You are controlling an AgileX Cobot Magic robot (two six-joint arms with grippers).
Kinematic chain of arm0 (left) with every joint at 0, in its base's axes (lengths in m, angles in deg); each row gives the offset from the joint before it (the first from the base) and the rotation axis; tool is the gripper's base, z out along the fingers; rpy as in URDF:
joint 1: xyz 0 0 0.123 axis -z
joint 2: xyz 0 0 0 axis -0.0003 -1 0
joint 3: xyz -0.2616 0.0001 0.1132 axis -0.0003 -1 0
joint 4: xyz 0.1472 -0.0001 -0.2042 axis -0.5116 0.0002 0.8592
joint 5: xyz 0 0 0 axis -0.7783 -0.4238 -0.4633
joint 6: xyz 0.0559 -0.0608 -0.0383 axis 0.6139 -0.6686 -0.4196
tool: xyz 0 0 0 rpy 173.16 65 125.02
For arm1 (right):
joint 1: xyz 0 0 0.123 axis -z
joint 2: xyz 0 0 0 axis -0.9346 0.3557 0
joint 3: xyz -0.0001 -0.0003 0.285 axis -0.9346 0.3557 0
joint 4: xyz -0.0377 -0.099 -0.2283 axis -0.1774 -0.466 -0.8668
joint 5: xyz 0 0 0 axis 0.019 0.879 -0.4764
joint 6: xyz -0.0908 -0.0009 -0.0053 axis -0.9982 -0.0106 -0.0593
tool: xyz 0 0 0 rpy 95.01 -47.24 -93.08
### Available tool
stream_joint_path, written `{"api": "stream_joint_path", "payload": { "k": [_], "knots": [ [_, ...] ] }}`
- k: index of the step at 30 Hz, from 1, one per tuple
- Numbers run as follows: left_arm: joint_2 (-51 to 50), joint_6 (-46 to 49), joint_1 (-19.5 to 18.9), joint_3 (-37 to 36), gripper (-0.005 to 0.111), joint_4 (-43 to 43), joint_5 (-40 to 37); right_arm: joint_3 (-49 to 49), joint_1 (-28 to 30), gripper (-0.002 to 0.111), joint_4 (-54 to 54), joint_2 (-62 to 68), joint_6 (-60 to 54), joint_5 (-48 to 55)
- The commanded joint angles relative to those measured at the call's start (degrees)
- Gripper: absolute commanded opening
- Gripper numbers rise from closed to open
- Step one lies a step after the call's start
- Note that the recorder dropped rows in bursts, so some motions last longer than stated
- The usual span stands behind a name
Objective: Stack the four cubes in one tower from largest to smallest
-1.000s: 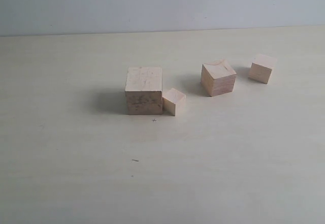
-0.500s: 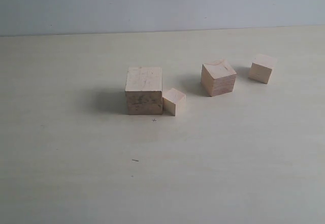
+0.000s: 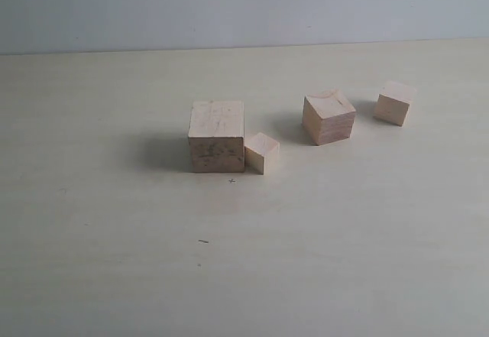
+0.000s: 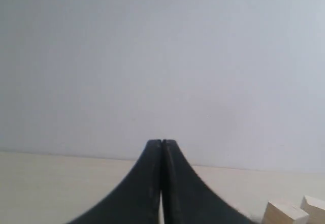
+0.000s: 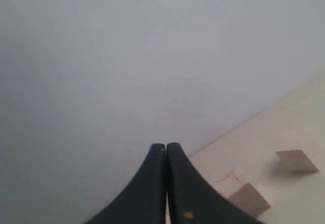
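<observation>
1. My left claw (image 4: 161, 144) is clenched, its two black fingers pressed flat together with nothing between them, up in front of the pale wall (image 4: 162, 56).
2. My right claw (image 5: 166, 148) is clenched the same way and also grips nothing.
3. Neither claw shows in the exterior view.
4. All four blocks sit singly on the table (image 3: 114, 260), none stacked.
5. The biggest block (image 3: 217, 137) stands left of centre, with the smallest block (image 3: 262, 153) tight against its right side, turned at an angle.
6. The second-biggest block (image 3: 328, 118) is well apart to the right, also turned, and the third block (image 3: 395, 103) is near it, further right and back.
7. Compared with a second ago I see no difference: every block lies exactly where it was.
</observation>
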Motion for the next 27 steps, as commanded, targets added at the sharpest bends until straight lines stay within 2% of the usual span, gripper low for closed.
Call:
{"api": "stream_joint_path", "payload": {
  "k": [1,12,14,17,19,23,27],
  "knots": [
    [0.4,0.0,0.1,0.2,0.000,-1.5,-4.6,-0.4,0.2,0.000,-1.6,0.2,-2.7,-1.8],
    [0.4,0.4,0.1,0.2,0.000,-1.5,-4.5,-0.4,0.2,0.000,-1.6,0.3,-6.9,1.8],
    [0.4,0.4,0.1,0.4,0.000,-8.0,-4.8,-0.4,0.2,0.000,-1.6,0.3,-6.9,1.8],
    [0.4,0.4,0.1,0.0,0.000,-36.0,0.8,-0.4,0.2,0.000,-1.6,0.3,-6.9,-1.1],
    [0.4,0.4,0.1,-1.8,0.000,-46.6,6.4,-0.8,0.2,0.000,-1.8,0.9,-8.3,-6.1],
    [0.4,0.2,0.1,-3.1,0.000,-46.8,14.0,-8.4,0.2,0.000,-2.2,7.8,-10.5,-14.1],
    [0.4,0.2,0.1,-3.1,0.000,-49.9,14.5,-22.2,0.2,0.000,-13.2,22.5,-15.8,-10.6]
  ]
}}
